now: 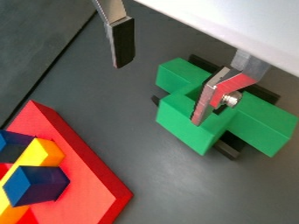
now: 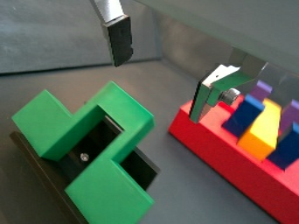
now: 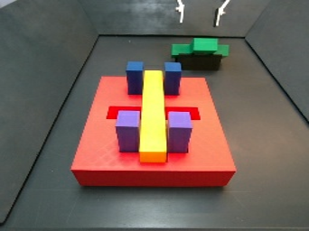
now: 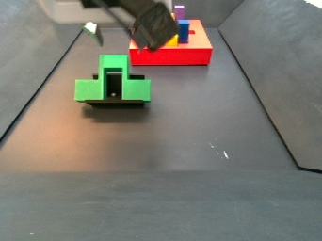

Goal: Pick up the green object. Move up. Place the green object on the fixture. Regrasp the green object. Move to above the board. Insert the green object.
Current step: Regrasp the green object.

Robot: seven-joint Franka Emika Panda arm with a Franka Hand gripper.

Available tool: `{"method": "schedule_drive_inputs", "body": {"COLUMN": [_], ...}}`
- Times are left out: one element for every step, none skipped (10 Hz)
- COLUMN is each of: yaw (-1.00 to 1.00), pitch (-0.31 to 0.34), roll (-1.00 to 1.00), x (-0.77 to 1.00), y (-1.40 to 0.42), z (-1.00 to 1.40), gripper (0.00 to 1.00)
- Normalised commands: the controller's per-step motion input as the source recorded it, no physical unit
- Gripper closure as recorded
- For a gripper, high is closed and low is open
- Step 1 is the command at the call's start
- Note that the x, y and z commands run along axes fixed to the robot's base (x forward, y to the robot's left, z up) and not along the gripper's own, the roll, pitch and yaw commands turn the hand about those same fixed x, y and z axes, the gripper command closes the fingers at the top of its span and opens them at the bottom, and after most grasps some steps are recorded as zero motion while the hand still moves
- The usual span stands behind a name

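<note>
The green object (image 3: 198, 49) rests on the fixture (image 1: 239, 146), a dark stand that shows only as edges beneath it in both wrist views, well apart from the red board (image 3: 154, 135). Set there, the piece has its wide bar and raised block lifted clear of the floor, which probably serves to let the fingers take it from a fresh angle.

The end effector (image 1: 170, 66) hangs above the piece, released: its two silver plates with dark pads stand wide apart, one to each side, with nothing between them and no contact with the green surface. In a side view the fingertips (image 3: 182, 13) hover over the piece.

By my reading, the placing step is done and the regrasp is next. The board's recessed slot beside the yellow bar (image 3: 152, 113) stays unfilled.
</note>
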Motion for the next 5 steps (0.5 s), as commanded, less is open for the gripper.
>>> {"method": "schedule_drive_inputs", "body": {"yaw": [0.0, 0.0, 0.0, 0.0, 0.0], "pitch": [0.023, -0.303, -0.326, -0.357, -0.36], "roll": [0.43, 0.04, 0.0, 0.0, 0.05], "x": [-0.06, -0.05, -0.07, -0.04, -0.06], "y": [-0.36, -0.51, -0.49, -0.45, -0.43], "z": [0.18, 0.04, 0.0, 0.0, 0.0], "gripper": [0.0, 0.0, 0.0, 0.0, 0.0]}}
